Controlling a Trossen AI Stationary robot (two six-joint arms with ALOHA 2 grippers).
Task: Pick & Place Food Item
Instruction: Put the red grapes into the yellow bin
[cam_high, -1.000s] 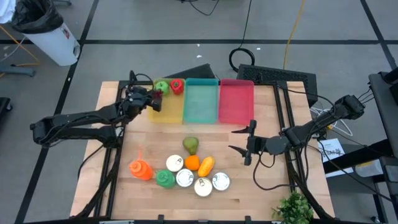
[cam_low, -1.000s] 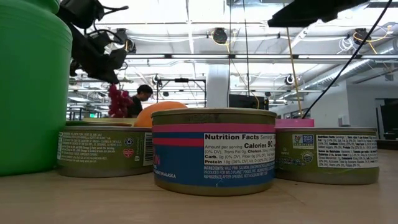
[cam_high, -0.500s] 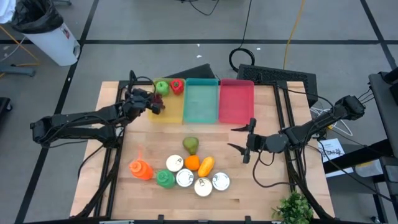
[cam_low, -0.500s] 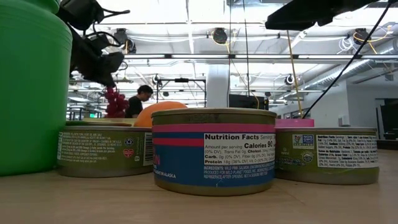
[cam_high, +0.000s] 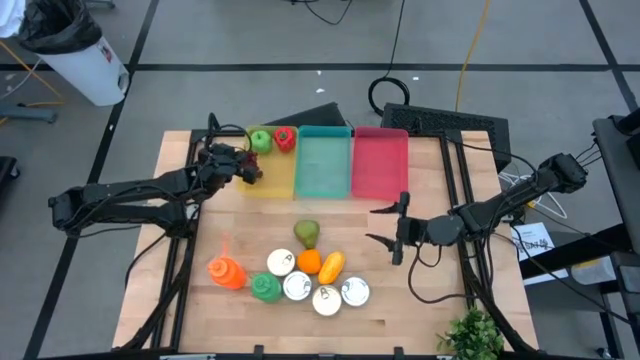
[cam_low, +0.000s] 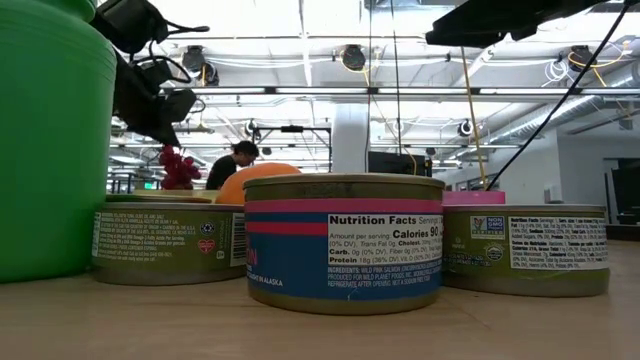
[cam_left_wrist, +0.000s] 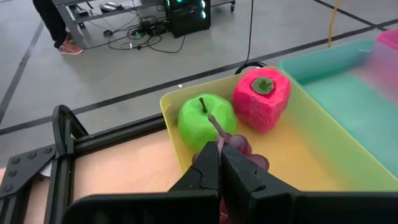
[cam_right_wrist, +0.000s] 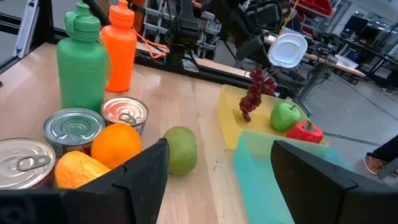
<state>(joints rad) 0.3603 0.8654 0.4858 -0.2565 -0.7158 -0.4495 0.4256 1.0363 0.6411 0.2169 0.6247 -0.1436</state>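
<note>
My left gripper (cam_high: 247, 168) is shut on a bunch of dark red grapes (cam_left_wrist: 244, 149), held above the near left part of the yellow tray (cam_high: 276, 182). The grapes also show in the right wrist view (cam_right_wrist: 254, 90) and the low view (cam_low: 177, 168). A green apple (cam_left_wrist: 205, 119) and a red pepper-like toy (cam_left_wrist: 262, 98) lie at the tray's far end. My right gripper (cam_high: 388, 226) is open and empty, right of the food pile, pointing toward the table's left. My left gripper pinches the grapes' stem (cam_left_wrist: 215, 130) at its top end between its two fingertips. The fingers slant down from the table's left. The bunch hangs below the fingers (cam_right_wrist: 251, 48), clear of the tray's floor.
A teal tray (cam_high: 325, 165) and a pink tray (cam_high: 380, 160) stand right of the yellow one. A pear (cam_high: 307, 233), an orange (cam_high: 309, 261), several cans (cam_high: 298, 287), a green bottle (cam_high: 265, 288) and an orange bottle (cam_high: 227, 271) crowd the table's near middle.
My left gripper has gone down a little over the yellow tray, still shut on the grapes, which hang lower now.
</note>
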